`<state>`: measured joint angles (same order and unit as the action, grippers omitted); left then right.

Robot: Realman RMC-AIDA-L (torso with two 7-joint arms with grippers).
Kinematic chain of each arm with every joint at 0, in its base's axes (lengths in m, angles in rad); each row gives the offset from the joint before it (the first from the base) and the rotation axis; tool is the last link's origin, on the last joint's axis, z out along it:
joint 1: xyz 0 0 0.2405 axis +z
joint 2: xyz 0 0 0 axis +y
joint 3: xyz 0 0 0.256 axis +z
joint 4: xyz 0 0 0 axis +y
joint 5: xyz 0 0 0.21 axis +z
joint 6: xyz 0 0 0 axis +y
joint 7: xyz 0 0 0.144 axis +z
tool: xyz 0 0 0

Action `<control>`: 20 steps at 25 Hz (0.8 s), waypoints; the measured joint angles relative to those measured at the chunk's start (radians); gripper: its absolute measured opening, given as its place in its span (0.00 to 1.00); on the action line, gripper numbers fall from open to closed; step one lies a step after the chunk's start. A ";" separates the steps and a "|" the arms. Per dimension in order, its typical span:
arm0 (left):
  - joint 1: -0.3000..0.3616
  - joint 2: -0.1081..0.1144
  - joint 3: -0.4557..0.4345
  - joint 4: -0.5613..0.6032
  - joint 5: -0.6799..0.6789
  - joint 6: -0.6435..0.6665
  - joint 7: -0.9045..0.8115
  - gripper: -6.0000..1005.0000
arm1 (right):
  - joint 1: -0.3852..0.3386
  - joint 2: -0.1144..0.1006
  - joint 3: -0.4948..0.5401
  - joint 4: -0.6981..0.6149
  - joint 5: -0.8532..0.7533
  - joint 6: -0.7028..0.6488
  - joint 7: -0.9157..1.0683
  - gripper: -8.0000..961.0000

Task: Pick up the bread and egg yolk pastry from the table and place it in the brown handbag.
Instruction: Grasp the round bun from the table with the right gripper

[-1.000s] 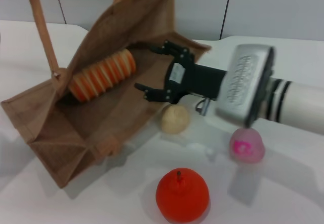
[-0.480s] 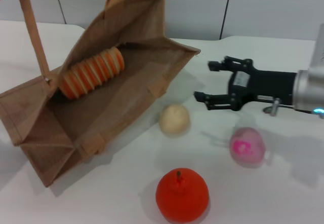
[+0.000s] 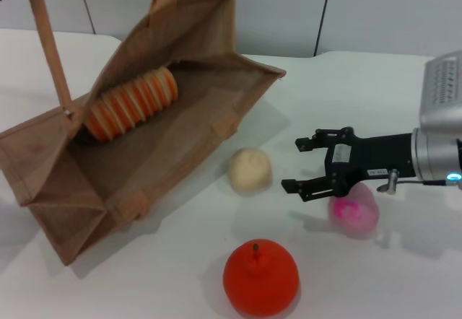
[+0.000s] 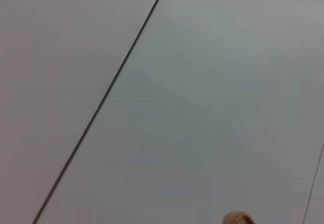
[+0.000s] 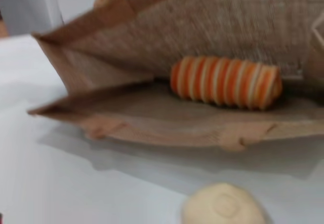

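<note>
Taking the egg yolk pastry (image 3: pixel 250 169) as the landmark, the nearest thing to the robot is a red-orange fruit (image 3: pixel 260 277), standing on the white table (image 3: pixel 144 276) in front of the pastry and apart from it. To the pastry's right, and slightly nearer the robot, hovers the right gripper (image 3: pixel 304 164), its black jaws spread wide and holding nothing. Their open mouth points leftward across the table toward the pastry, with a clear strip of table between the fingertips and the ball. Partly hidden under the gripper's body lies a pink ball (image 3: pixel 354 209) with a magenta mark.

The pastry is round, so it offers no long axis to line up with. By the look of it, the coming move depends on one thing: the pastry lies to the left of the open jaws, slightly farther from the robot, so a short advance that way and a descent should bring the fingers around it. The right arm is clearly the nearer one.

Beyond and to the left of the pastry, the brown handbag (image 3: pixel 166 153) lies on its side with its mouth open toward the pastry. The bread (image 3: pixel 131 103) already rests deep inside, its long axis running across the opening.

The left gripper barely appears, at the head view's top left corner; its wrist camera shows only a pale wall.
</note>
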<state>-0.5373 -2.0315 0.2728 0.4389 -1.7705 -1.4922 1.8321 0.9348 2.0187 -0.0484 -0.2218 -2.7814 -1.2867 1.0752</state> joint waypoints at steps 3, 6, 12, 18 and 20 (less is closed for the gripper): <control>-0.013 0.000 0.000 -0.017 0.002 0.001 0.009 0.13 | 0.021 0.000 -0.017 -0.024 -0.006 0.022 0.005 0.91; -0.017 0.001 0.000 -0.025 0.002 0.001 0.020 0.13 | 0.045 -0.001 -0.023 0.025 -0.007 0.078 0.005 0.90; -0.025 0.000 0.004 -0.026 0.004 0.001 0.024 0.13 | 0.096 0.002 -0.087 0.152 -0.013 0.220 0.013 0.89; -0.034 0.000 0.007 -0.027 0.004 0.001 0.023 0.14 | 0.152 0.004 -0.104 0.268 -0.023 0.367 0.014 0.89; -0.036 0.000 0.009 -0.029 0.005 0.001 0.023 0.14 | 0.168 0.007 -0.102 0.304 -0.025 0.424 0.012 0.88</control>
<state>-0.5733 -2.0316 0.2818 0.4100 -1.7656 -1.4909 1.8553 1.1024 2.0254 -0.1503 0.0820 -2.8069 -0.8626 1.0877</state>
